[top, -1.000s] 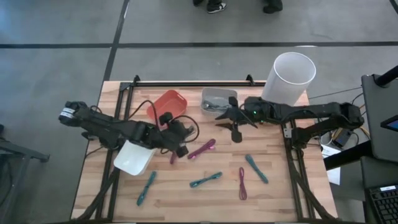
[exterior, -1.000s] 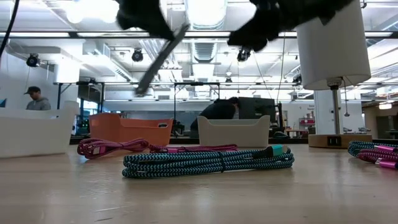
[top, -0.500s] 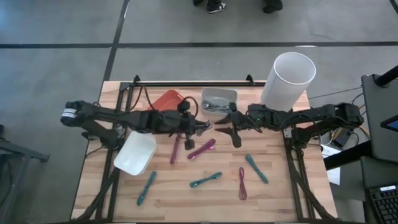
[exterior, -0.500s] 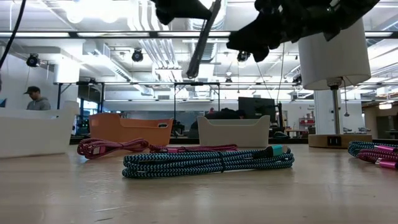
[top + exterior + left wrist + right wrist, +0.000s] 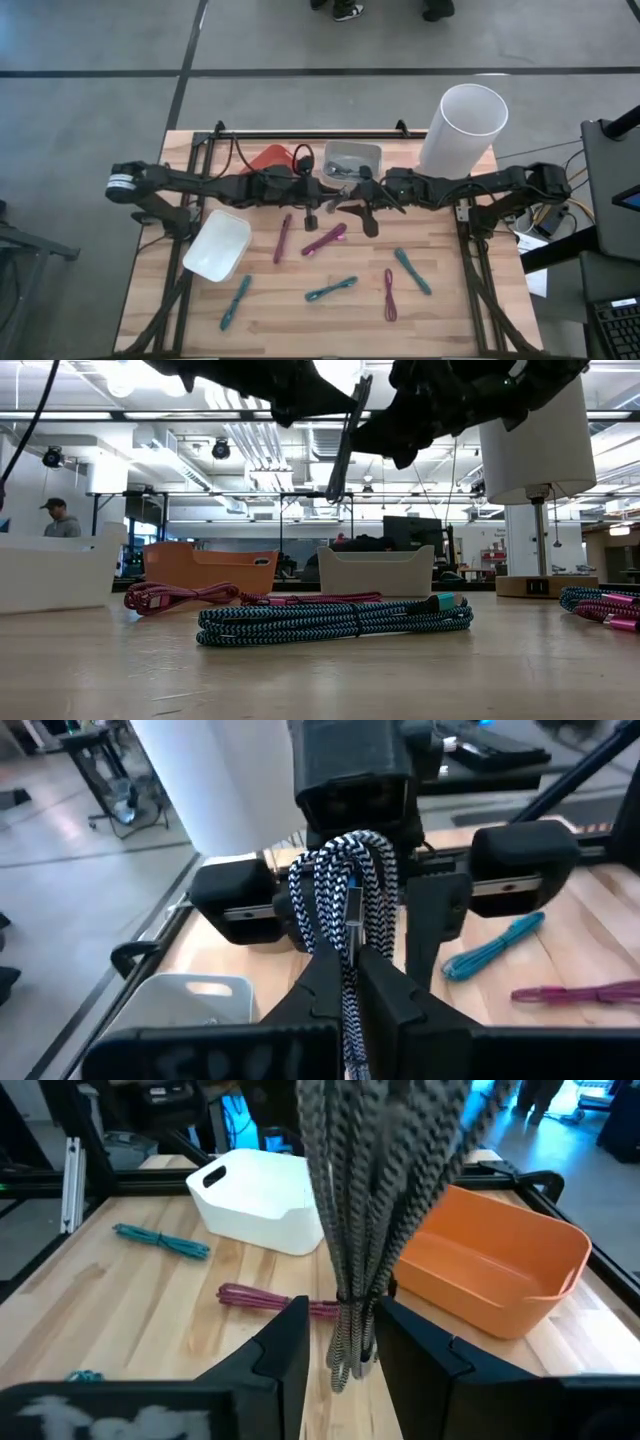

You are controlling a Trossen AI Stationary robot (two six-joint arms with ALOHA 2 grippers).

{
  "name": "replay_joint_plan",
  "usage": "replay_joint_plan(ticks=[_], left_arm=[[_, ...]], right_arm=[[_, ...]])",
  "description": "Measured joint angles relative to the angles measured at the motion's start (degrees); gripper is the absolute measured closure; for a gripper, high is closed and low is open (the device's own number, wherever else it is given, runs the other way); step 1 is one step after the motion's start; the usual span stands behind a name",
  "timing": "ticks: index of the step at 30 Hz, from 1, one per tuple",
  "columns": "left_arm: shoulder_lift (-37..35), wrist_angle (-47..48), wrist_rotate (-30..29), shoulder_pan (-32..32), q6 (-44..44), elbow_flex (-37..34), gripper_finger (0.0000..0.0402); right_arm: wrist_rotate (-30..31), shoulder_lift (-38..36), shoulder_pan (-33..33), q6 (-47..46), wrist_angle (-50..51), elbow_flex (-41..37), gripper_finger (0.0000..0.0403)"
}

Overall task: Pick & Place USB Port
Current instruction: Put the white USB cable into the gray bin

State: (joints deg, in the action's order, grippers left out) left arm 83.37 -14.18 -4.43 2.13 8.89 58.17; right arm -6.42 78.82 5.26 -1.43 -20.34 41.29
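A black-and-white braided cable bundle (image 5: 345, 885) is lifted over the middle of the table and shows as a dark strip (image 5: 343, 445) in the low view. My left gripper (image 5: 312, 200) is shut on it. My right gripper (image 5: 352, 206) faces the left one at close range and is open. Its fingers (image 5: 290, 1345) stand on either side of the bundle's hanging end (image 5: 348, 1310). Whether they touch it, I cannot tell. My left gripper pinches the braided bundle between its two fingers (image 5: 400, 1005), a little below the looped end (image 5: 352, 955). The loops stick out past the fingertips toward the right gripper. The bundle is lifted clear of the table, and its other end hangs slanting below (image 5: 333, 485).
A white bin (image 5: 220, 245), an orange bin (image 5: 272, 157), a grey bin (image 5: 352, 157) and a tall white cylinder (image 5: 465, 122) stand on the table. Magenta cables (image 5: 325, 240) and teal cables (image 5: 331, 290) lie loose on the near half.
My left gripper has carried the bundle from beside the white bin up and toward the table's right and far side. My right gripper has moved left toward it. The two now meet over the table's middle with the bundle between them.
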Motion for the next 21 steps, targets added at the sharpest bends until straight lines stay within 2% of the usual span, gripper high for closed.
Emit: replay_joint_plan(ticks=[3,7,12,21], left_arm=[[0.0,-5.9,3.0,0.2,0.0,-2.6,0.0392],[-0.1,-12.1,3.5,0.6,0.0,-4.9,0.0392],[-0.1,-12.4,3.5,0.7,-0.2,-5.1,0.0392],[-0.1,-11.7,3.4,0.7,-0.5,-5.1,0.0392]], right_arm=[[0.0,0.1,0.0,-0.1,0.0,0.6,0.0291],[0.2,-0.1,0.0,-0.1,0.0,1.3,0.0297],[0.4,-0.1,0.0,-0.8,0.0,2.0,0.0316],[0.6,0.0,0.0,-1.6,0.4,2.0,0.0374]])
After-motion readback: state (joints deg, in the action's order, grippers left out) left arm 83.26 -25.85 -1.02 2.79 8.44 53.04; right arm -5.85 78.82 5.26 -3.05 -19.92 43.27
